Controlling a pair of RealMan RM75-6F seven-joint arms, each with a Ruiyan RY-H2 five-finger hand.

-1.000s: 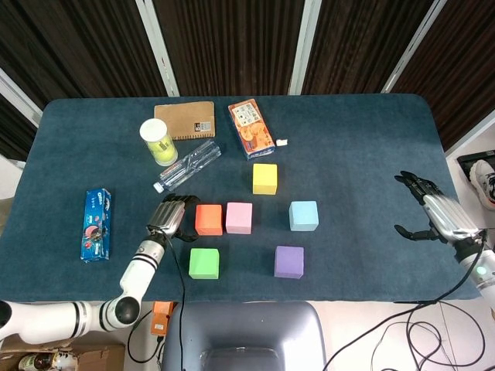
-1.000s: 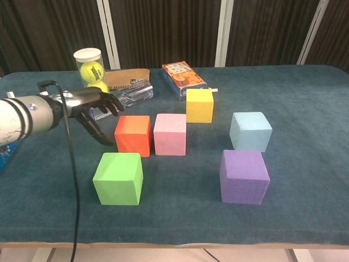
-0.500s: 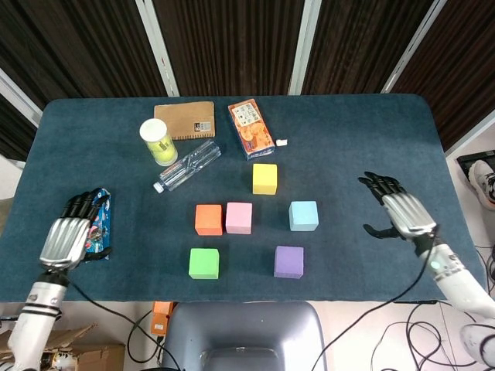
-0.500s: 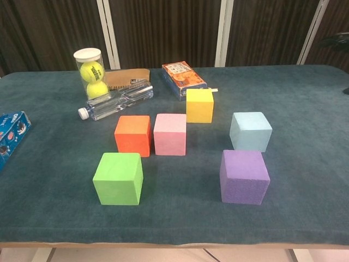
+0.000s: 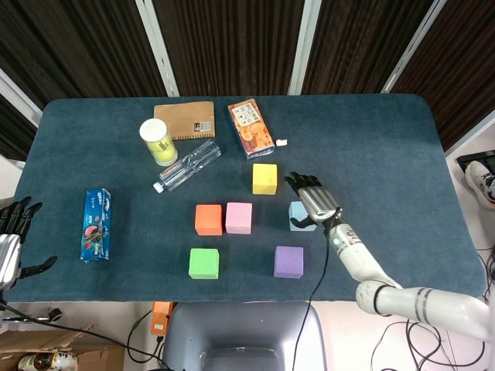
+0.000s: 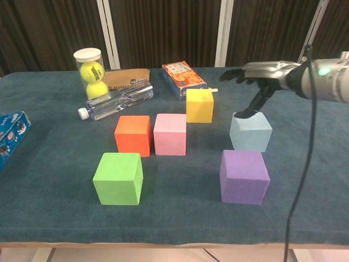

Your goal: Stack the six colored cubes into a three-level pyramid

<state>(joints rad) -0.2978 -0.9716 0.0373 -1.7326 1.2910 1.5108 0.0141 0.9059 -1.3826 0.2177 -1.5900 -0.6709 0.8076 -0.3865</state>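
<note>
Since a second ago, right hand (image 6: 260,73) swung over the light blue cube (image 6: 251,131), fingers spread, thumb above its top; left hand (image 5: 9,241) (head view only) withdrew to the counter's left edge, open.

Dark ribbed curtains (image 5: 232,42) split by pale metal uprights (image 5: 158,46); blue felt-topped table (image 5: 371,139); light floor

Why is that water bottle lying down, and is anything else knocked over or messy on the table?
The clear water bottle lies on its side beside the upright tennis ball tube; nothing looks spilled. A small white scrap sits loose by the orange snack box. The six cubes rest flat and unstacked. Nothing looks damaged.
</note>
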